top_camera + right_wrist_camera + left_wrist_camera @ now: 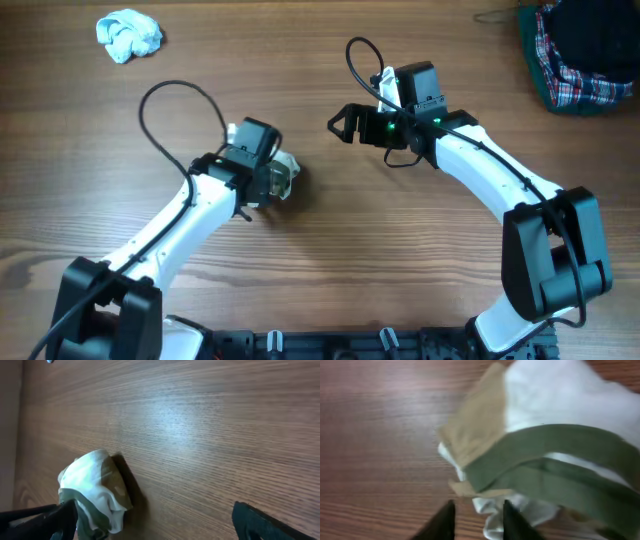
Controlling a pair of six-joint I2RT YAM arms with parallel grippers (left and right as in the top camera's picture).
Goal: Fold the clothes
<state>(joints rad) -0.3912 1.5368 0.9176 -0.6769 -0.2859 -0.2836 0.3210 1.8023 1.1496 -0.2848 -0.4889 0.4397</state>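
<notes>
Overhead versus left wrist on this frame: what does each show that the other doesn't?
Only overhead: both arms, the open right gripper, a blue cloth in the far left corner and a plaid garment at the far right edge. Only left wrist: the bundle up close, with white, tan and olive layers, and the left gripper with its fingertips apart at the bundle's near edge. Both: the bundle and the wooden table.
</notes>
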